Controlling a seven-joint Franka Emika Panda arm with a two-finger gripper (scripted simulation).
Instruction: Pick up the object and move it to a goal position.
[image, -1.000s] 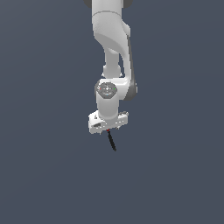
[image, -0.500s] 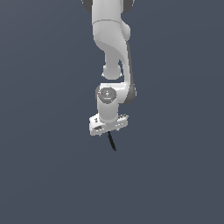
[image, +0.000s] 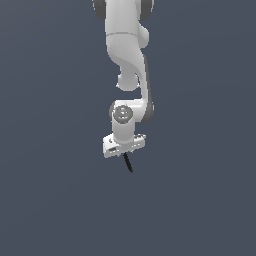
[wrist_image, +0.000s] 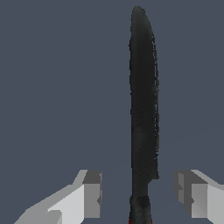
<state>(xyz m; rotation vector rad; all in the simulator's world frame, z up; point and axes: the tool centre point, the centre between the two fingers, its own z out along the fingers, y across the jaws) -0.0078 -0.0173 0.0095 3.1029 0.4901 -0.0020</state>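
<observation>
Exterior view: my arm (image: 131, 65) hangs over plain grey ground, the black knife (image: 128, 163) jutting from under the gripper (image: 124, 148). Wrist view: I see the knife (wrist_image: 143, 109) running lengthwise between the two fingers (wrist_image: 89, 192), a gap on each side, a sliver of red at its near end; the fingers stand apart, not touching it.

One white robot arm (image: 127, 60) with one gripper (image: 124, 150) having two fingers (wrist_image: 87, 192), and one thin black knife (wrist_image: 143, 113) with a red end, are all that can be counted.
</observation>
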